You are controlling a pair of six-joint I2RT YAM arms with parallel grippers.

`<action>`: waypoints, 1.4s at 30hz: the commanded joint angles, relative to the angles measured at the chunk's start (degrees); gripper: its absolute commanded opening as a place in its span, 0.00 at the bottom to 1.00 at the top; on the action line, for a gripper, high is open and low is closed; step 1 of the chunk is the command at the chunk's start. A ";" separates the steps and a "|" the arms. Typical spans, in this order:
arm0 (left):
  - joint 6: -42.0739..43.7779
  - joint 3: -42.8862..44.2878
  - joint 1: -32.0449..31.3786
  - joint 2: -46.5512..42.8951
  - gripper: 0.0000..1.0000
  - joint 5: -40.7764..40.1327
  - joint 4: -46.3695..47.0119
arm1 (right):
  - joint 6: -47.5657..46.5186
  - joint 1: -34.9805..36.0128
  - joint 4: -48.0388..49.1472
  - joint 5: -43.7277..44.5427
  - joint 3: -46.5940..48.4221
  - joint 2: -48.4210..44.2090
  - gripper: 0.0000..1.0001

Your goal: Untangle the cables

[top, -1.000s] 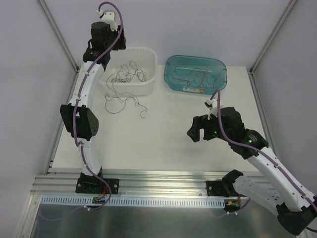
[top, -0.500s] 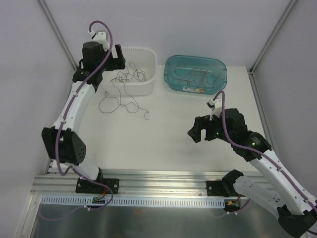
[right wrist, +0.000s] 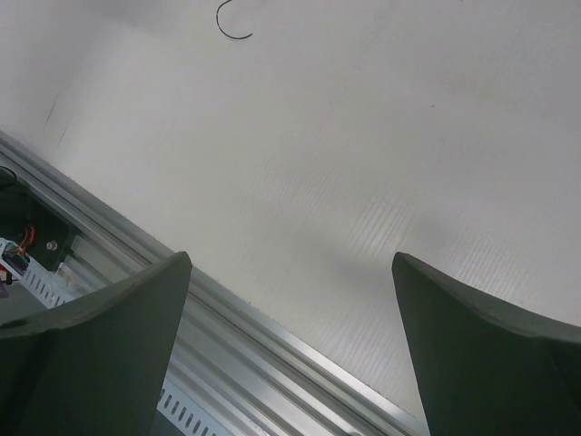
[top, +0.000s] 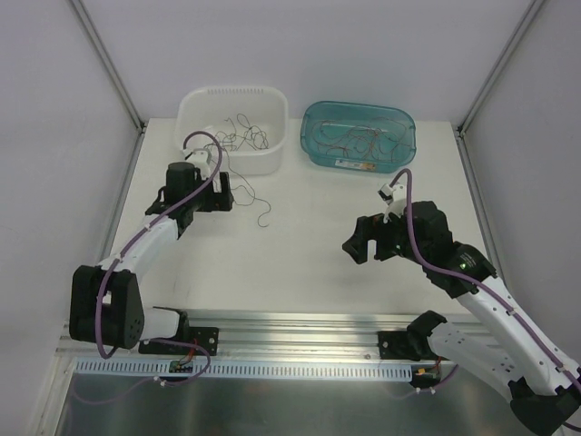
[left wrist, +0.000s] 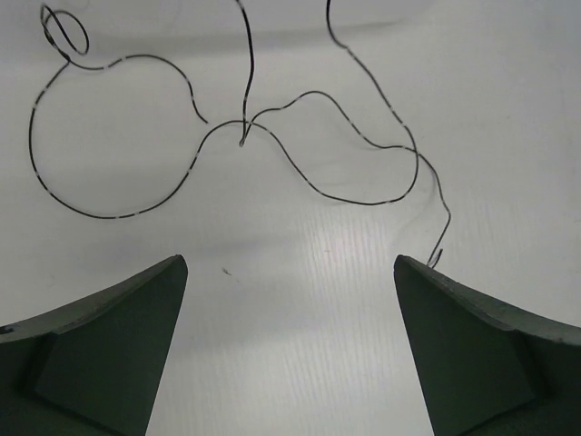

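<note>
Left jaws are standing wide open, low over the white tabletop [top: 309,236], with nothing between them; in the left wrist view the two dark green fingers [left wrist: 100,345] are framing bare surface. Just beyond their tips a thin black cable [left wrist: 363,202] is lying loose on the tabletop, curling into one big open loop on the left and wavy bends on the right, with one free end lying just beside the tip of the right-hand finger. In the top view this same cable [top: 260,211] is sprawling between the left jaws and the white basket [top: 272,109] behind it. Whether it is running on over the basket's rim is too fine to tell. Inside the basket a small tangle of dark cables [top: 241,136] is resting.

Right jaws are also gaping wide and holding nothing, hanging over a bare stretch of tabletop on the right side, well apart from every cable. The right wrist view is showing only a small hooked cable end [right wrist: 231,23] far ahead, and the aluminium rail [right wrist: 272,345] at the near edge.

Beside the basket, a teal translucent tub [top: 313,150] is holding more curly cables, red-brown ones [top: 363,141].
</note>
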 commanded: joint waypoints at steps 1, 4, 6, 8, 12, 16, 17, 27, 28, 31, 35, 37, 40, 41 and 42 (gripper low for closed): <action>-0.86 -1.84 -0.43 2.04 0.99 -1.63 10.68 | 1.05 0.25 2.12 -1.27 0.41 -0.04 0.98; -6.47 -3.33 -0.51 5.29 0.94 -2.96 16.47 | 1.32 0.25 2.03 -1.10 0.32 -0.04 0.98; -10.53 -4.83 -0.43 6.87 0.93 -5.33 21.99 | 1.49 0.25 1.94 -1.01 0.41 0.05 0.98; -17.12 -5.97 -0.43 7.93 0.90 -9.72 24.84 | 1.76 0.25 1.77 -1.01 0.50 0.05 0.98; -29.75 -6.85 -0.51 10.22 0.82 -15.35 29.23 | 1.85 0.25 1.42 -0.74 0.41 0.13 0.98; -38.99 -7.03 -0.69 12.85 0.78 -19.40 29.76 | 1.50 0.25 1.42 -0.39 0.32 0.57 0.98; -40.15 -7.03 -0.86 13.38 0.78 -19.75 30.19 | 1.41 0.25 1.42 -0.31 0.24 0.84 0.98; -48.32 -4.13 -2.45 22.70 0.72 -21.60 29.76 | -0.26 0.25 1.42 0.66 -0.12 1.54 0.98; -48.95 -4.30 -2.80 23.05 0.70 -22.21 29.67 | -0.26 0.25 1.42 0.92 -0.20 1.54 0.98; -49.57 -3.00 -3.41 24.45 0.68 -23.88 29.76 | -0.53 0.25 1.42 1.01 -0.38 1.80 0.98; -51.67 -1.14 -3.85 27.96 0.66 -24.32 29.76 | -0.70 0.25 1.42 1.01 -0.55 1.98 0.98; -52.73 -0.27 -3.94 28.94 0.64 -24.94 29.85 | -0.79 0.25 1.33 1.10 -0.47 1.98 0.98; -53.35 0.44 -4.29 30.08 0.59 -26.96 29.76 | -0.97 0.25 1.07 1.36 -0.47 1.72 0.98; -53.52 0.61 -4.29 30.78 0.58 -27.22 29.76 | -1.05 0.33 1.07 1.54 -0.55 1.63 0.98; -54.05 0.79 -4.29 31.05 0.54 -27.75 29.76 | -1.23 0.25 0.89 1.72 -0.47 1.72 0.98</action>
